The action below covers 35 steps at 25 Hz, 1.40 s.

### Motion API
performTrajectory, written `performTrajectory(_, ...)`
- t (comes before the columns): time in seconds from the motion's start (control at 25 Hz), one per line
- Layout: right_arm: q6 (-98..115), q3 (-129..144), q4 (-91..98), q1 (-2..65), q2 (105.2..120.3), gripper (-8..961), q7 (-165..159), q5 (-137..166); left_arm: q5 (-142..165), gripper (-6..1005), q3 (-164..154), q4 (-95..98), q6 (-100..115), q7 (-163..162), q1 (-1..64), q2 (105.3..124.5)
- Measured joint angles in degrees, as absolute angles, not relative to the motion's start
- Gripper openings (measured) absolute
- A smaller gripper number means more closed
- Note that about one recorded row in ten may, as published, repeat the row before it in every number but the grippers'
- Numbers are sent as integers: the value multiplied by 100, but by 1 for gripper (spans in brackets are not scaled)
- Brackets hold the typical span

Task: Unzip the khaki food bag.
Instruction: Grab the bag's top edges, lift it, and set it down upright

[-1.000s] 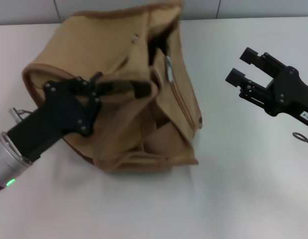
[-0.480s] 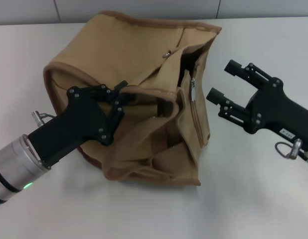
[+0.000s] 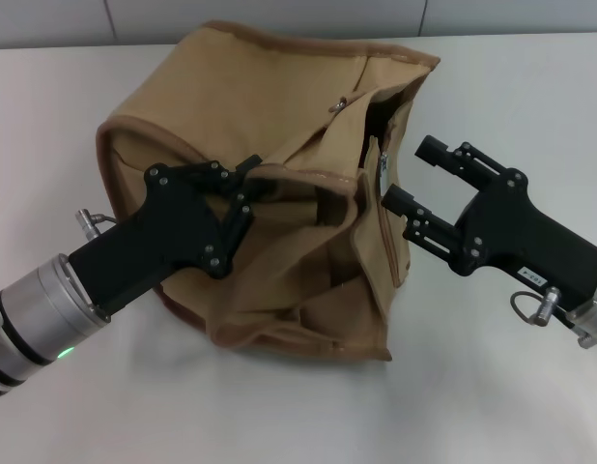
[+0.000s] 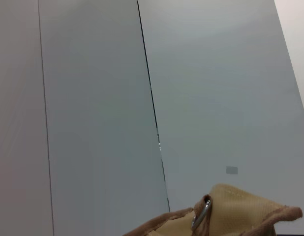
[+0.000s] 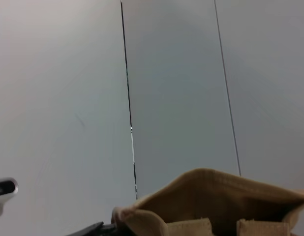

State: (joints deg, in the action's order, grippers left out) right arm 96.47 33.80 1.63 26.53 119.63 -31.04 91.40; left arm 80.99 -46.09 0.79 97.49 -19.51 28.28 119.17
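The khaki food bag (image 3: 270,116) lies slumped on the white table in the head view, its top opening facing my right side. My left gripper (image 3: 246,186) is shut on a fold of the bag's brown-piped fabric near its middle. The silver zipper pull (image 3: 383,167) hangs along the bag's right edge. My right gripper (image 3: 411,174) is open just right of that pull, with its fingers (image 3: 430,148) apart and nothing between them. The left wrist view shows the bag's edge (image 4: 240,211) with a silver metal piece (image 4: 200,217). In the right wrist view the bag's top (image 5: 216,196) shows.
The white table (image 3: 492,387) spreads around the bag, with bare surface in front and to the right. A grey panelled wall (image 3: 67,19) runs along the table's back edge.
My left gripper has dragged the bag to the right and turned it more upright. My right gripper has moved left, close to the zipper pull.
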Motion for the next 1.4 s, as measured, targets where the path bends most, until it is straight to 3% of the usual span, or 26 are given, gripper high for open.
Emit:
performTrajectory(0.24, 9311, 3377, 84, 2772, 11972, 715, -3104, 9132, 8092, 61, -4608, 79, 9746, -1951, 2836, 11918)
performTrajectory(0.44, 9182, 3412, 18, 2884, 11979, 488, -3104, 9139, 8083, 62, -4589, 79, 9727, -1937, 2844, 11918)
performTrajectory(0.52, 9104, 3429, -24, 2948, 11980, 271, -3104, 9159, 8080, 62, -4591, 79, 9722, -1887, 2861, 11918)
performTrajectory(1.4, 9050, 3440, -264, 3023, 11979, 111, -3138, 9181, 8101, 61, -4614, 0, 9868, -1863, 2907, 11918)
